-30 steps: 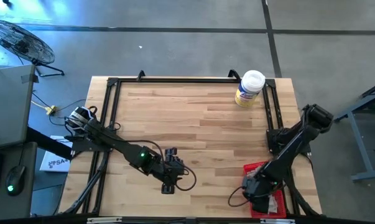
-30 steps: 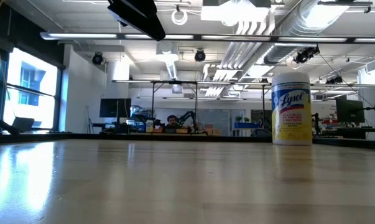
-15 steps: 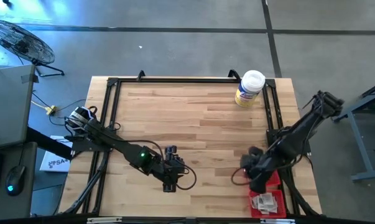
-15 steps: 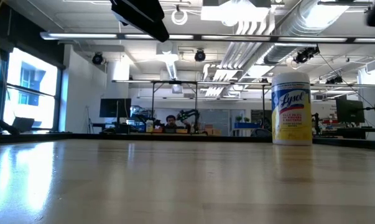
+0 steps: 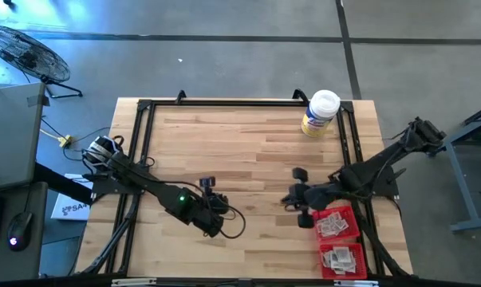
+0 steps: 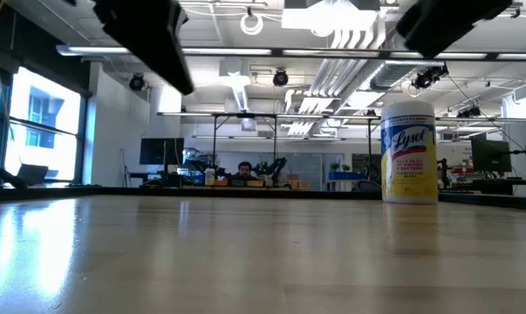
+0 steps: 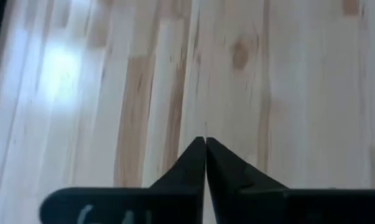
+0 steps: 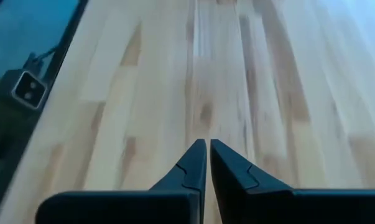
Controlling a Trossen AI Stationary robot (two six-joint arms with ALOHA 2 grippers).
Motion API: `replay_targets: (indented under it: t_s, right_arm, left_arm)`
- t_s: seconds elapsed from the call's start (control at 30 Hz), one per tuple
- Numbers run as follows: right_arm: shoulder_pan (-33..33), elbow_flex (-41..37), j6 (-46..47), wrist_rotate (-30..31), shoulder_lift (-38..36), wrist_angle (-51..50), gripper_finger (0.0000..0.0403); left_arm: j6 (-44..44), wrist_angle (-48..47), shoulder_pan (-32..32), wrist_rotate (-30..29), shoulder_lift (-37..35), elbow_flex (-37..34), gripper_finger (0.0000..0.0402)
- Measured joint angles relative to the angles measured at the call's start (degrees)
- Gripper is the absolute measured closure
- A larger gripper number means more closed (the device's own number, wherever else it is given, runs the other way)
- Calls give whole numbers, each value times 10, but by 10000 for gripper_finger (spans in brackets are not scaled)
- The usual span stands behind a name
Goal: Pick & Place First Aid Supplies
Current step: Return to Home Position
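Note:
The first aid supplies are small white-grey packets (image 5: 333,226) lying in two red trays (image 5: 345,213) at the table's near right corner; more packets (image 5: 341,257) fill the nearer tray. My right gripper (image 5: 289,196) hovers above bare wood just left of the trays, shut, with nothing showing between its fingers (image 8: 208,143). My left gripper (image 5: 218,203) hangs over the near middle of the table, also shut and empty (image 7: 205,140). Both point slanting down at the wood.
A yellow jar with a white lid (image 5: 320,113) stands at the far right of the table, also seen in the low view (image 6: 409,153). A black frame rail (image 5: 144,119) runs around the tabletop. The wood between the two grippers is bare.
My right gripper has risen out of the red trays and swung toward the table's left and far side, turning as it went; the packets lie uncovered now. My left gripper has turned and shifted a little toward the far edge.

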Motion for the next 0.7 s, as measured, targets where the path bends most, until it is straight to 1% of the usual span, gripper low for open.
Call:
replay_targets:
  t_s: [0.07, 0.2, 0.3, 0.37, 0.43, 0.53, 0.6, 0.7]
  right_arm:
    - [-19, -30, -56, -13, 0, 71, 388]
    - [-58, -95, -156, -40, 0, 213, 389]
    - [-90, -146, -220, -56, 0, 303, 389]
    - [-113, -175, -244, -57, -2, 353, 389]
    - [-136, -196, -256, -58, -9, 376, 389]
    - [-158, -216, -259, -60, -42, 379, 389]
    - [-165, -231, -261, -61, -76, 383, 389]
    - [-170, -260, -266, -66, -133, 387, 389]
  left_arm:
    - [0, 13, 3, 10, -17, -24, 394]
    - [21, 87, 22, 23, -73, -101, 382]
    - [61, 196, 52, 57, -130, -180, 381]
    - [89, 278, 80, 85, -165, -234, 381]
    - [101, 322, 108, 96, -205, -288, 381]
    - [103, 343, 141, 92, -265, -344, 381]
    - [101, 345, 158, 82, -312, -374, 381]
    - [121, 393, 173, 66, -379, -424, 381]
